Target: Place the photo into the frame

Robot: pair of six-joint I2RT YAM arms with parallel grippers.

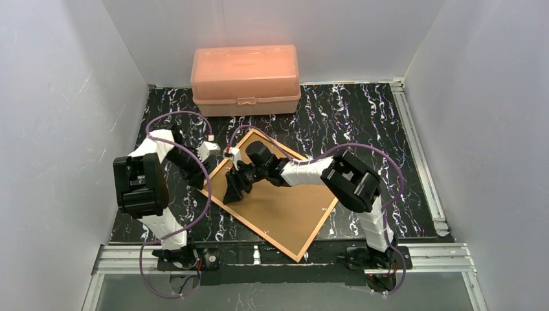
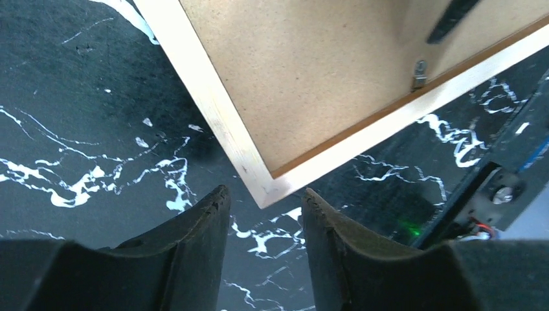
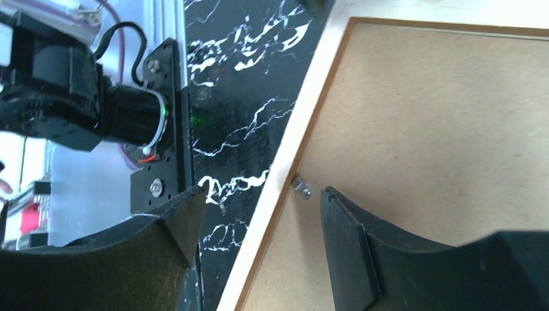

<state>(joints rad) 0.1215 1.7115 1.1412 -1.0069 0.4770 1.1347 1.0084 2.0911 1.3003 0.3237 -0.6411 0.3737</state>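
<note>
Right wrist: right pincer (image 3: 260, 197) straddles frame (image 3: 289, 139) rim
Spread apart, metal clip (image 3: 300, 188) inside its gap; left pincer (image 2: 265, 192), also apart, at the corner.

one frame (image 2: 226, 123), one pink box (image 1: 246, 78), two arms (image 1: 155, 188)

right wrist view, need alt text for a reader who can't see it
The open right claw hovers over the edge of a wooden frame lying back side up, one finger on each side of the pale border, close to a small metal clip. Brown board fills the frame; black marbled table and a black motor lie to the left.
</note>
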